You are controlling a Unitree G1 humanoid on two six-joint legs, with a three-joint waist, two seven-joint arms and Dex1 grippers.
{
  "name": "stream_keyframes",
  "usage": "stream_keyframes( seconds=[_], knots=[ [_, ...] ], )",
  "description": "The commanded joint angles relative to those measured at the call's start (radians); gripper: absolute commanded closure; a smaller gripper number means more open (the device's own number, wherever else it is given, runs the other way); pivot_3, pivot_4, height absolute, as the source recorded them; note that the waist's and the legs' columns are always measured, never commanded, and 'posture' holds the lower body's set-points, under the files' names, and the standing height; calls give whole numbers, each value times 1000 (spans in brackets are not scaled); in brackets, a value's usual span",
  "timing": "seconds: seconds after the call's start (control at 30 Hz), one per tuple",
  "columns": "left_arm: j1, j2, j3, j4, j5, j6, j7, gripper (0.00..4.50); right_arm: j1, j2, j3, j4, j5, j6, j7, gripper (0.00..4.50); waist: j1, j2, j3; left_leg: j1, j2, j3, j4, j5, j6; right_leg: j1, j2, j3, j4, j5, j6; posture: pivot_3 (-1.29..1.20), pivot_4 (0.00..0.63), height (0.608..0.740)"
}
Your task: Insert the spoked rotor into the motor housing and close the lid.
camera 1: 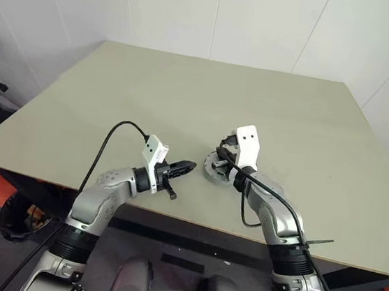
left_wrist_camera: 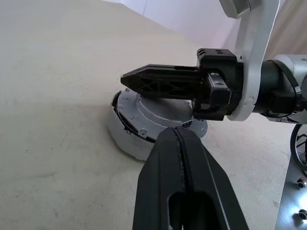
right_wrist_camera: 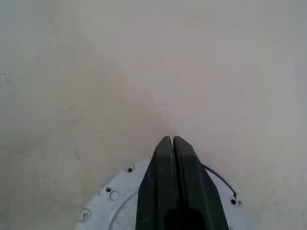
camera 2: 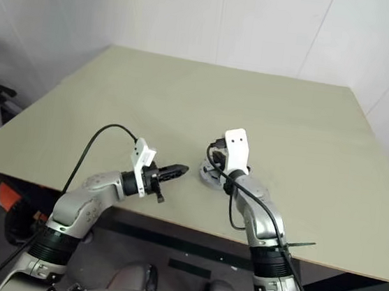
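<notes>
- The left tool [camera 1: 182, 166], two black fingers pressed together with nothing between them, hovers just to the left of the assembly near the worktop's [camera 1: 186, 95] front edge, its tip pointing at the side of it.
- Judging from the left wrist view, the pale grey round lid [left_wrist_camera: 158, 108] already sits on top of the squat round motor housing [left_wrist_camera: 125, 139]; a dark gap shows along the rim on the side facing the left tool, so the lid may not be fully seated. The spoked rotor is presumably inside, hidden under the lid.
- The right tool [left_wrist_camera: 128, 79], its black fingers also shut and empty, lies across the top of the lid, its tip reaching past the lid's far edge in the right wrist view.
- The step in hand looks like pressing the lid home. To do it well, the right tool should bear down flat over the lid's middle rather than its edge, so the disc does not tip.
- The left tool can brace the housing's side to stop it sliding on the smooth worktop.
</notes>
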Motion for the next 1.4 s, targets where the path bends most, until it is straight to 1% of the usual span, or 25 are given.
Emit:
stream_keyframes(
  seconds=[0.03,0.13,0.17,0.23,0.3,0.47,0.5,0.53,0.77,1.2,1.4],
  knots=[
    [-19,1,17,-29,-15,-1,0,4500,-76,-54,-77,-150,113,22,99,4484,1,0,0,0,0,0,0,0,0,0,0,0,0,0,0,0,0,740],
    [-30,-3,17,-16,-15,-2,-4,4500,-100,-121,-112,-169,160,67,158,3873,3,0,0,0,0,0,0,0,0,0,0,0,0,2,-4,0,0,740],
    [-33,-4,17,-13,-15,-1,-4,4500,-101,-148,-115,-169,170,78,182,3577,5,0,0,0,0,0,0,0,0,0,0,0,0,3,-6,0,0,740],
    [-37,-6,15,-11,-16,-1,-5,4500,-90,-202,-112,-159,177,81,232,2927,7,0,0,0,0,0,-1,0,0,1,0,-1,-1,4,-6,0,0,740],
    [-35,-6,14,-18,-17,0,-4,4500,-74,-247,-108,-149,187,82,281,2187,6,0,0,-2,0,0,-1,0,1,0,0,-1,-1,4,-6,0,0,740],
    [-20,-4,13,-50,-19,-10,-5,4500,-37,-325,-99,-127,224,91,402,437,4,0,0,-3,1,0,-1,0,1,-2,0,-1,-1,4,-7,0,0,740],
    [-17,-3,12,-55,-19,-11,-6,4500,-32,-335,-97,-121,231,92,425,143,4,0,0,-3,1,0,-1,-1,1,-2,0,-1,-1,4,-7,0,0,740],
    [-14,-3,10,-60,-19,-13,-8,4500,-26,-347,-94,-114,237,91,451,23,5,0,0,-3,1,0,-1,-1,2,-2,0,-1,-1,4,-7,0,0,740],
    [-9,6,5,-58,-16,-16,-25,4500,-30,-414,-43,-49,258,84,621,23,6,0,0,-3,1,1,0,-1,3,-1,0,-2,-2,4,-7,0,0,740],
    [-15,17,13,-21,-10,-29,-52,4500,-162,-391,42,258,134,-108,717,23,5,0,0,-3,1,1,1,-1,3,-1,0,-2,-2,4,-8,0,0,740],
    [-9,23,18,-17,-11,-37,-55,4500,-157,-387,61,274,124,-126,760,23,5,0,0,-5,2,1,1,-2,6,-2,0,-3,-2,4,-8,0,0,740]
  ],
)
